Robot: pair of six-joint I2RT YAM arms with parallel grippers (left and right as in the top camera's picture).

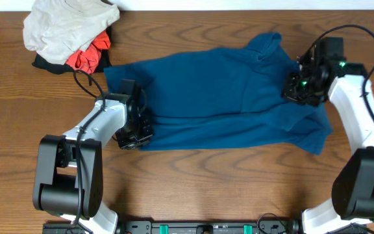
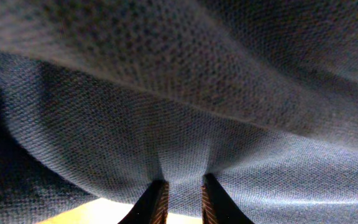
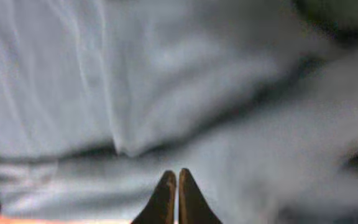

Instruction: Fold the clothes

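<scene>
Two arms stand at the near edge of the wooden table (image 1: 193, 188), one at each side, and both reach away toward the middle.

Nearest is the left gripper (image 1: 134, 133), which is down at the near left corner of the shirt (image 1: 213, 97). In the left wrist view its fingers (image 2: 157, 202) stand only a narrow gap apart. Blue cloth is drawn into that gap in a tight pucker, so this gripper is pinching the shirt. The rest of the cloth fills that view in soft folds, with a strip of light table showing beneath at the lower left.

The teal-blue shirt lies across the middle of the table, its long side running left to right. It is mostly flat but rumpled, with a crease along its length. A loose flap spreads toward the near right, and one bunched part points to the far side.

Farther back, the right gripper (image 1: 302, 86) moves over the right end of the shirt. In the right wrist view its two dark tips are pressed together, so it is closed. The blurred view shows no cloth caught between them.

Farthest off, at the far left corner and apart from the shirt, a pale garment (image 1: 63, 26) sits heaped on an orange-red garment (image 1: 89, 58) and a black garment (image 1: 44, 64).
</scene>
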